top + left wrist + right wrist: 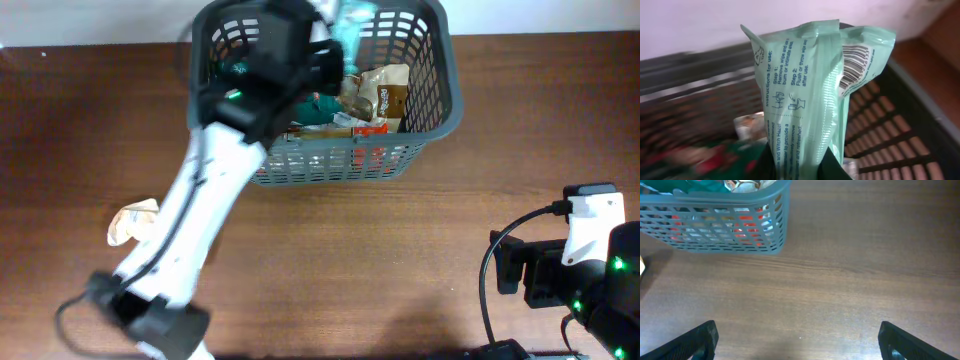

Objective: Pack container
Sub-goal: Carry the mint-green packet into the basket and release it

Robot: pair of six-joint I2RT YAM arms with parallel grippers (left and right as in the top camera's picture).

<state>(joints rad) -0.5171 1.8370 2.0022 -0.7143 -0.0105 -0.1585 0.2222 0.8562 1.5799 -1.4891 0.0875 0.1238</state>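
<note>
holding a mint-green packet (800, 85) upright, your left jaws are clamped on its lower end, and two dark fingers show at the bottom edge of the left wrist view. the packet's back seam faces that camera, with printed instructions for use running along it and a barcode near its top right.

from overhead, your left arm (210, 190) reaches from the near left part of the counter (400, 260) up to the far edge. there the packet (352, 15) shows as a blurred green patch above the far side of the basket (452, 80).

the basket sits at the middle of the far edge. its slotted wall (900, 130) runs behind and below the packet in the left wrist view. it already holds a brown packet (385, 95), a dark green packet (320, 105) and a red and white packet (365, 128), all lying toward its near side. its near right corner (775, 235) fills the top left of the right wrist view, with red and pale wrappers showing through the slots.

a crumpled pale wrapper (132, 222) lies on the counter near the left edge, just beside your left arm.

your right arm (590, 270) is at the near right corner, well apart from the basket. its jaws stand wide apart, one finger (695, 340) at each lower corner of the right wrist view, over the brown wood.
</note>
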